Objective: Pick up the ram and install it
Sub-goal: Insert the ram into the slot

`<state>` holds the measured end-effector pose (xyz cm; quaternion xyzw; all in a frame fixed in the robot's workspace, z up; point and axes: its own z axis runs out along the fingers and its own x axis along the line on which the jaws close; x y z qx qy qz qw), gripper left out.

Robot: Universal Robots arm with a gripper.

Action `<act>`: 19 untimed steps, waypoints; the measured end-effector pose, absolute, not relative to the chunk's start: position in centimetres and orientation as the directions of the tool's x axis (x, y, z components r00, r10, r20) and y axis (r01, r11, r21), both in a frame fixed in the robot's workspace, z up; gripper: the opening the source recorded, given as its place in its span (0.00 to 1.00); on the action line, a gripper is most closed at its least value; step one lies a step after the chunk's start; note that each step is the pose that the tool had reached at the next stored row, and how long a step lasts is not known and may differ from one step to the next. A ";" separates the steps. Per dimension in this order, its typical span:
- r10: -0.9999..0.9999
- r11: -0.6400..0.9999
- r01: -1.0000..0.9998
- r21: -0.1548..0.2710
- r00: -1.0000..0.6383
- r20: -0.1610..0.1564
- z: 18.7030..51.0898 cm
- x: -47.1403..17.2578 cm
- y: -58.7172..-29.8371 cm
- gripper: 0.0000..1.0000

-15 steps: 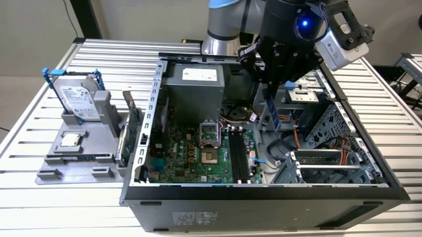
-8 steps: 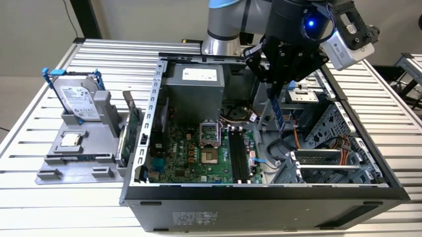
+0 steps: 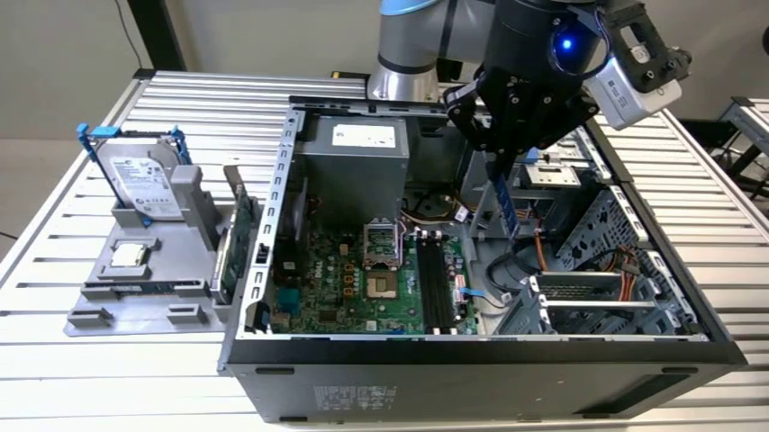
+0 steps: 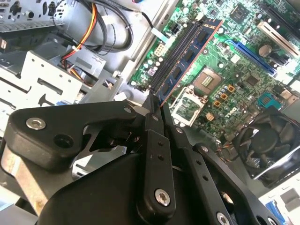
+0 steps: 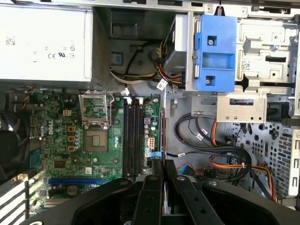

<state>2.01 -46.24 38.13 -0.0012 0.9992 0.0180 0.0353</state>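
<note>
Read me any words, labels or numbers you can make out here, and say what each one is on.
Power supply label: print too small to read.
Hard drive sticker: too small to read.
Cable tags: too small to read.
Case front sticker: too small to read.
The ram, held in the gripper: no readable print.
Nothing can be quoted.

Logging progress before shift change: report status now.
Claw shut on ram. Held over the motherboard, beside the black slots, not seated. Loose cables close alongside.
</note>
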 end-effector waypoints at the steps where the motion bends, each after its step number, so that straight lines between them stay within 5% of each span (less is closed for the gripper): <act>1: -0.001 0.999 -0.004 0.036 -0.998 -0.071 38.1 2.0 -46.2 0.00; 19: -0.001 0.999 -0.004 0.036 -0.997 -0.071 37.5 2.3 -46.2 0.00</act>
